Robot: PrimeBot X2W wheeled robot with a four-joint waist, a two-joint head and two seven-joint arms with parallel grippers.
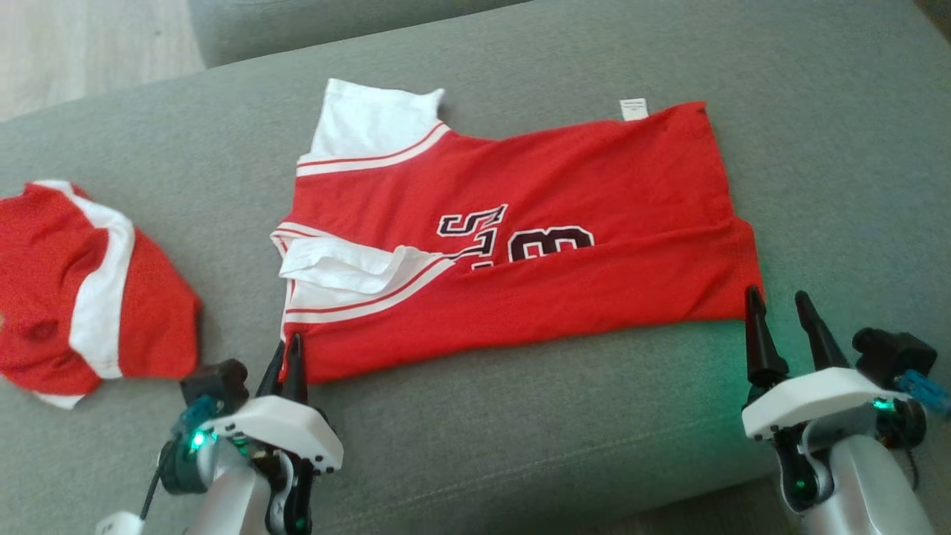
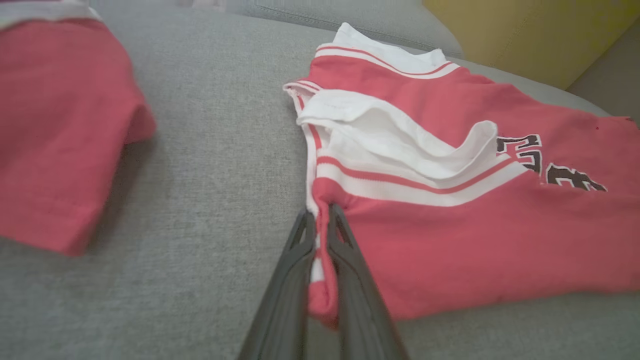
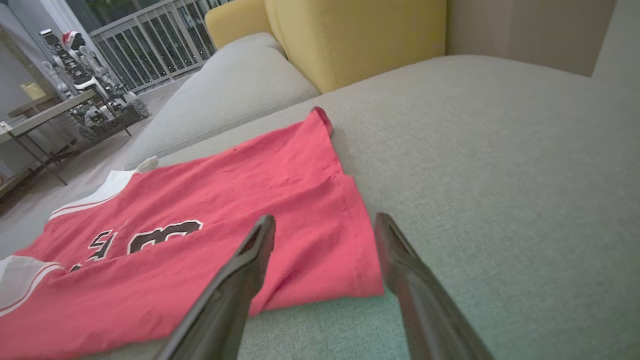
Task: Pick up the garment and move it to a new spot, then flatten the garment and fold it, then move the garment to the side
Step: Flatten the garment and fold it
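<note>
Jersey: red with white sleeves, partly folded mid-way along the grey sofa seat.
Left gripper: clamped on the jersey's sleeve-side corner — near the seat's front.
Right gripper: fingers apart, tips at the hem corner.
Second red garment: seat's left end.

The garment, beyond the dark-fingered left tool and right tool, is red with white sleeves, striped trim and dark, white-edged numerals. Left of the left tool, a second garment is red with a white band. The sofa is grey.
</note>
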